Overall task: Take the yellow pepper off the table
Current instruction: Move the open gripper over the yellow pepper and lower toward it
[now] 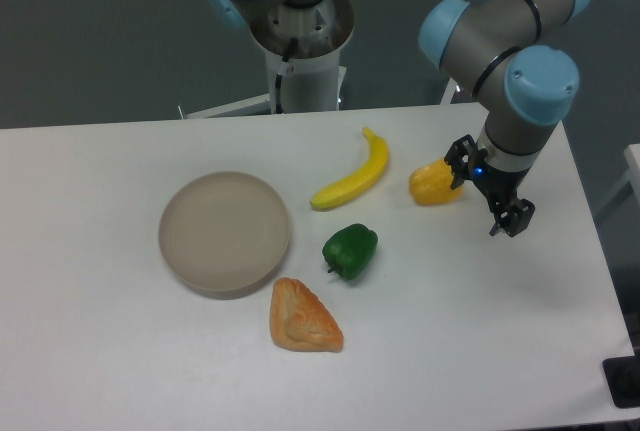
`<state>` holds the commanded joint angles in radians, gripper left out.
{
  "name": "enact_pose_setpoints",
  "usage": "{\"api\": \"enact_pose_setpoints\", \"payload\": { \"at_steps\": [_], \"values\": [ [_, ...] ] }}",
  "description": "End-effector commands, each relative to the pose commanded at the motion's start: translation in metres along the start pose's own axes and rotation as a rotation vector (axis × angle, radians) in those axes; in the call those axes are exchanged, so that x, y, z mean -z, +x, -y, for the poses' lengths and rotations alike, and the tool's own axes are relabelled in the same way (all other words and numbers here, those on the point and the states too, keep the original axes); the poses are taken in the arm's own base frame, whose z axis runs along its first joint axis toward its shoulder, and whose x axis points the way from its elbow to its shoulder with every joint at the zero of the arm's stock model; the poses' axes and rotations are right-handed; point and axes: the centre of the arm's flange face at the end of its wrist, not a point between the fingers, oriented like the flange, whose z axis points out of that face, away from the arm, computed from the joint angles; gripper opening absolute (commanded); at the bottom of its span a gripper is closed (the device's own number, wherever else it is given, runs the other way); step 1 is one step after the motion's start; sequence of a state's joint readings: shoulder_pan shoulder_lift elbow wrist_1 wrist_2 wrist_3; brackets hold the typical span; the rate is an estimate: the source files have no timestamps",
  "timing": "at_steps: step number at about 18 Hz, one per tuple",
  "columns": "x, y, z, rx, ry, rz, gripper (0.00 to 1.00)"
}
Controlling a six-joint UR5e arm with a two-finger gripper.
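camera view, fixed above the front edge of the table (90,351), shows the gripper (488,189) raised on the right side, with the yellow pepper (432,184) lying on the white surface below it, to the left as the picture reads. one dark finger (461,159) hangs above the pepper's right flank, not touching it, while the other finger (514,217) hangs well clear, nearer the camera. the fingers stand apart and nothing is between them; the pepper lies outside the gap, not inside it.

my reading is that the approach step is in hand and the grasp is not yet made: the pepper rests on the table, unlifted. the next move calls for shifting the gripper sideways toward the pepper until the two fingers straddle it, lowering, then closing and raising. the near finger is the worry: if it pushes the glossy, lumpy pepper, it could roll toward the banana (354,176), which lies just to its left.

further left sit a green pepper (350,250), an orange-tan pastry (303,319) and a shallow round bowl (224,233), all well apart from the gripper.

no brand, label or writing can be read anywhere; a small blue light glows on the wrist above the fingers.
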<state>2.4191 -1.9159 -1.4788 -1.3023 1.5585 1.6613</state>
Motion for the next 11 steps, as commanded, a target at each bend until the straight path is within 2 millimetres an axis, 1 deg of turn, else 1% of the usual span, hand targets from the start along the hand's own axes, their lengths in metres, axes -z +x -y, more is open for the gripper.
{"api": "enact_pose_setpoints", "payload": {
  "at_steps": [6,8,9,11],
  "values": [
    [0.002,0.001,0.001,-0.002,0.000,0.002,1.00],
    [0.001,0.005,0.001,-0.002,0.000,-0.003,1.00],
    [-0.002,0.008,0.000,0.000,-0.002,-0.011,1.00],
    [-0.018,0.017,-0.001,0.000,-0.004,-0.040,1.00]
  ]
}}
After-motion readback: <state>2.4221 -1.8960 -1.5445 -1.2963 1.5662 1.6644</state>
